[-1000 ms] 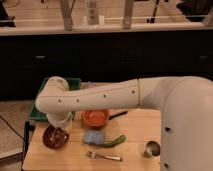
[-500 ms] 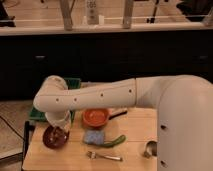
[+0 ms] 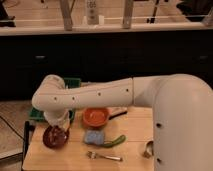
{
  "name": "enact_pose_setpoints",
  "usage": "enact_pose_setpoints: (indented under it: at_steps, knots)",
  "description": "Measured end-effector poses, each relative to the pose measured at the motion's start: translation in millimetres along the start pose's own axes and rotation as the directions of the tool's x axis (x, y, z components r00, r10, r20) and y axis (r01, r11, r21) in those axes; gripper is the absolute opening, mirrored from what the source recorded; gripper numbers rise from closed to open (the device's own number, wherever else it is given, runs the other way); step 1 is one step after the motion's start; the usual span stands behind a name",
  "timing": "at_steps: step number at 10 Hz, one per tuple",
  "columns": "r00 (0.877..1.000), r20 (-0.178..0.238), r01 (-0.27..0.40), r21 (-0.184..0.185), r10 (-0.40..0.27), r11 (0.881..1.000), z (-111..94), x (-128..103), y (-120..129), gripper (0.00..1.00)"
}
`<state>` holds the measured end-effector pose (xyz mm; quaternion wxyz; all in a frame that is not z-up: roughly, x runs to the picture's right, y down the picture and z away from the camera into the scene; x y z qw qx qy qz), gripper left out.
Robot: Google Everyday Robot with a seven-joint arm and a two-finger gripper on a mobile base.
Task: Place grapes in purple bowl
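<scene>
Purple bowl (image 3: pixel 54 137) sits at the front-left of a light wooden table (image 3: pixel 75 159): round, dark maroon, w/ a glossy sheen inside. Being round, it has no long axis; its opening faces up. The grapes can't be picked out anywhere, neither in the bowl nor on the table, so their colour, direction and long axis can't be told.

The gripper (image 3: pixel 59 128) hangs directly over the bowl's back rim, at the end of a thick white arm (image 3: pixel 90 96) that reaches in horizontally from the right and bends down at a rounded elbow above the bowl. The wrist housing covers it, so how far apart the fingers are, and whether they hold anything, can't be told.

Just right of the purple bowl, toward the table's middle, is a bright orange pan (image 3: pixel 95 116), partly under the arm. In front of it lies a light blue sponge (image 3: pixel 93 137), and touching the sponge's right side a curved green vegetable (image 3: pixel 115 141), prob. a pepper or pod. Nearer the front edge lies a metal fork (image 3: pixel 104 156), roughly left to right. A steel cup (image 3: pixel 148 149) shows at the right, half hidden by the robot's white body (image 3: pixel 182 125). A green bin (image 3: pixel 37 114) stands behind the purple bowl, at the table's back-left.

Behind the table, dark cabinets (image 3: pixel 125 55) under a pale counter. No legible writing or brand.
</scene>
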<state>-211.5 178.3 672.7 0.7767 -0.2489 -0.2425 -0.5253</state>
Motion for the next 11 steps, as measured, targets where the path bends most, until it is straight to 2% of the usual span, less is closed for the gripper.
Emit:
enact_pose_setpoints:
  at_steps: [11]
  knots:
    - [0.999,-0.008,0.035,0.011,-0.035,0.999,3,4,-16,0.03]
